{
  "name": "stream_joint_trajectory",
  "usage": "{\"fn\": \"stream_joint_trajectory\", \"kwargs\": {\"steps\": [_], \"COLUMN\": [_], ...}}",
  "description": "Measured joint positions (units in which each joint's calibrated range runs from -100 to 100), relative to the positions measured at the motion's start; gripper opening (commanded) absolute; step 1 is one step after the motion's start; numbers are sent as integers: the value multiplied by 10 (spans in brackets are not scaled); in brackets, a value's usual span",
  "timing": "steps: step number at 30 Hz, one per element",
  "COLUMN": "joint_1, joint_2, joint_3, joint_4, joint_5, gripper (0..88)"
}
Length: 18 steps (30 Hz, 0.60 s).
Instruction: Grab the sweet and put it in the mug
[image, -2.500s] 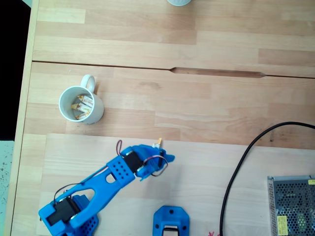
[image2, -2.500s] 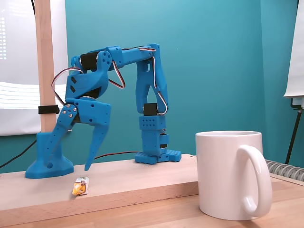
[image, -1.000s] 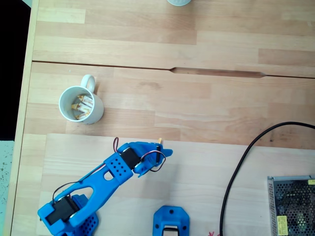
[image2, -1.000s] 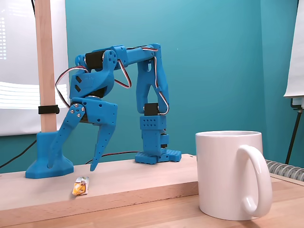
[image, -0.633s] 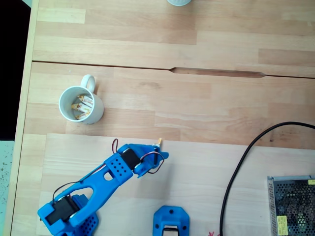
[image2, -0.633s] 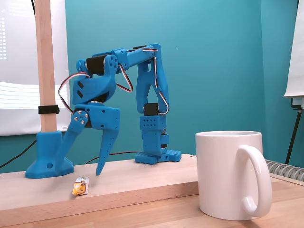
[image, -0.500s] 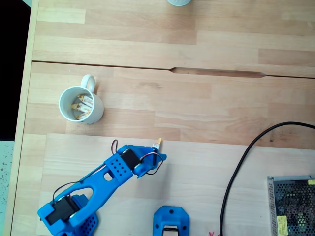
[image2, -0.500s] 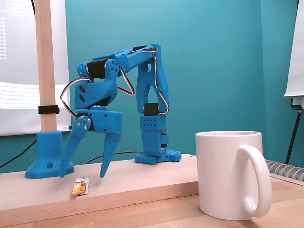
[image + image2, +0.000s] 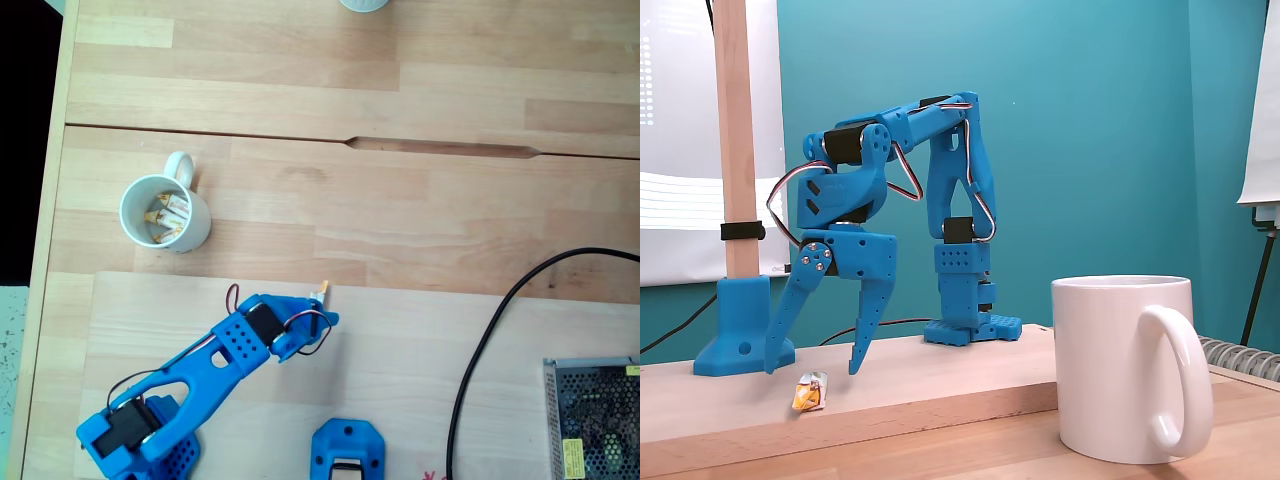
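Note:
The sweet (image 9: 810,391) lies on the raised wooden board, white wrapper with orange ends. In a fixed view from above only its tip (image 9: 322,292) pokes out past the blue arm. My gripper (image 9: 812,371) is open, its two pointed fingers straddling the sweet just above the board, tips apart from it. From above, my gripper (image 9: 318,306) sits at the board's far edge. The white mug (image 9: 1125,365) stands in the foreground at right with its handle toward the camera. From above, the mug (image 9: 196,228) is beyond the arm and holds wrapped sweets.
A black cable (image 9: 480,340) curves across the right side, beside a metal mesh box (image 9: 590,415). A blue base part (image 9: 347,452) sits at the bottom edge. A pale round vessel (image 9: 362,4) is at the top edge. A wooden post (image 9: 732,140) rises behind the arm.
Over the last seconds the open gripper came down and shifted until its fingers stood either side of the sweet. Nothing has moved in the last half second.

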Motion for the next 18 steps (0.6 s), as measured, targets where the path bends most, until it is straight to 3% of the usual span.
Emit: {"fn": "stream_joint_trajectory", "kwargs": {"steps": [11,14,18], "joint_1": [0,0,0], "joint_2": [0,0,0], "joint_3": [0,-1,-4], "joint_4": [0,0,0], "joint_5": [0,0,0], "gripper": [28,46,133]}}
